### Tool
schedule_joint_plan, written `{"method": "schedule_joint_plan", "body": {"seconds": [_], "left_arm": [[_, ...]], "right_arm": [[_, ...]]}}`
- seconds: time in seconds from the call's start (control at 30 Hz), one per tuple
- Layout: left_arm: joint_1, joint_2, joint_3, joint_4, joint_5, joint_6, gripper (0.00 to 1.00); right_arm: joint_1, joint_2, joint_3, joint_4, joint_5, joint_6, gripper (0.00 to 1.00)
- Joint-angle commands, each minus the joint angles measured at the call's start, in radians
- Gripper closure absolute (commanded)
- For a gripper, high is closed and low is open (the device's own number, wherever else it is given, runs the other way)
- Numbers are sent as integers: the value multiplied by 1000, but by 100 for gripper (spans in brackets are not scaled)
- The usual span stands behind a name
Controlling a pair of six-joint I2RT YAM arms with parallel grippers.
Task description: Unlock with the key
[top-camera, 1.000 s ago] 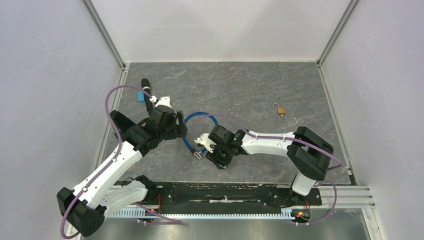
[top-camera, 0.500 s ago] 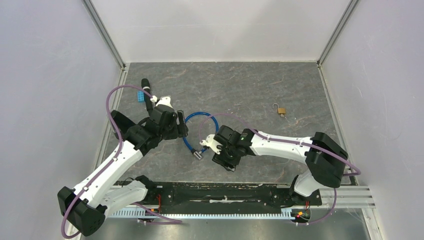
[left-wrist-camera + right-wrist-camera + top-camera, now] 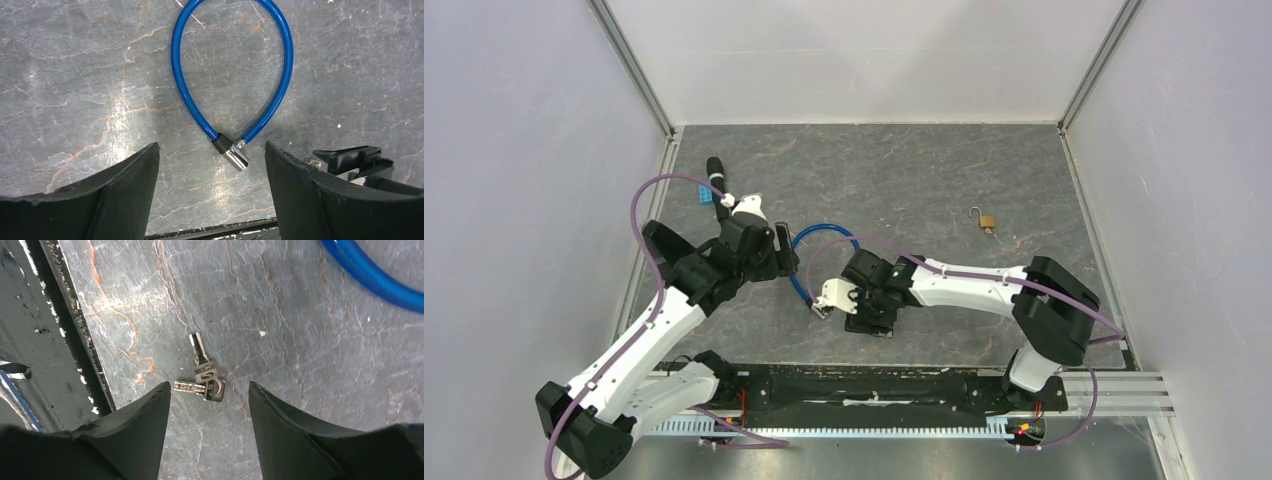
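Blue cable lock point(image 3: 227, 75) lies looped on bench point(image 3: 75, 75). L pincer point(image 3: 211, 155) released, hanging over lock's barrel end, nothing held. R pincer point(image 3: 209, 386) released, fingers either side of keys point(image 3: 205, 377), which lie flat on bench near lock. Brass padlock point(image 3: 987, 221) well right of lock.

You're in a robotics lab cell: bare white walls point(image 3: 864, 60), metal frame posts point(image 3: 632, 65), a grey table point(image 3: 924, 170), two robot arms point(image 3: 964, 285).
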Motion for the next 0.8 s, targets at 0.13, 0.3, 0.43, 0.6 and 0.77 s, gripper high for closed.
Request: {"method": "schedule_joint_plan", "body": {"seconds": [0.13,0.3,0.43,0.6,0.77], "left_arm": [[35,-28,9,-14,-18,3,18],[47,-33,0,-11,-3,2,18],[48,-26,-3,-5,17,-2,18],[48,-28,-1,5,42,-10,18],[48,-37,-21,39,84,-33,18]], "right_arm": [[-3,91,63,21,-28,-164,43],[-2,123,31,18,-19,-168,47],[-3,133,0,38,-10,-163,60],[-6,130,-15,46,2,-143,87],[-31,58,-35,91,-2,-98,99]]}}
